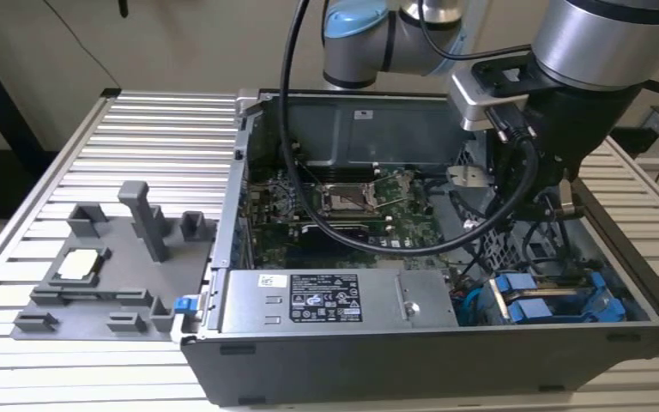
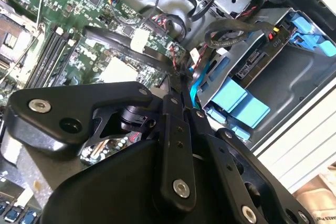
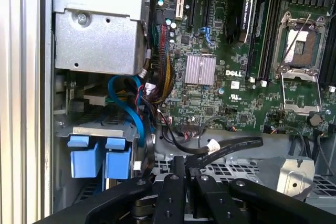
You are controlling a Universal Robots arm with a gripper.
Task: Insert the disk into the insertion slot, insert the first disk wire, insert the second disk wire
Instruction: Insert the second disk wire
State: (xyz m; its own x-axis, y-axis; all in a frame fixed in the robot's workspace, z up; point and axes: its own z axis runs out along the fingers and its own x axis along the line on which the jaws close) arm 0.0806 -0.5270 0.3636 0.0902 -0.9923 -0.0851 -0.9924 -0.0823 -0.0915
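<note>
The disk (image 2: 258,59) lies inside the insertion slot (image 2: 294,80), a grey cage at the case's corner, with its label edge showing. Its blue carrier (image 1: 549,302) shows two blue tabs (image 3: 100,157) at the cage mouth. My gripper (image 2: 177,77) hangs just beside the cage, over the edge of the green board. Its black fingers (image 3: 178,174) are pressed together on the end of a flat black disk wire (image 3: 231,147) with a white tag. A blue wire (image 3: 132,109) curves down towards the disk beside it.
The open computer case (image 1: 226,257) stands on a slatted metal table (image 1: 147,137). A grey metal box with a sticker (image 1: 329,299) sits next to the cage. The processor socket (image 1: 347,199) is mid-board. Thick black arm cables (image 1: 306,172) loop over the board. A grey fixture (image 1: 100,266) lies at the exterior view's left.
</note>
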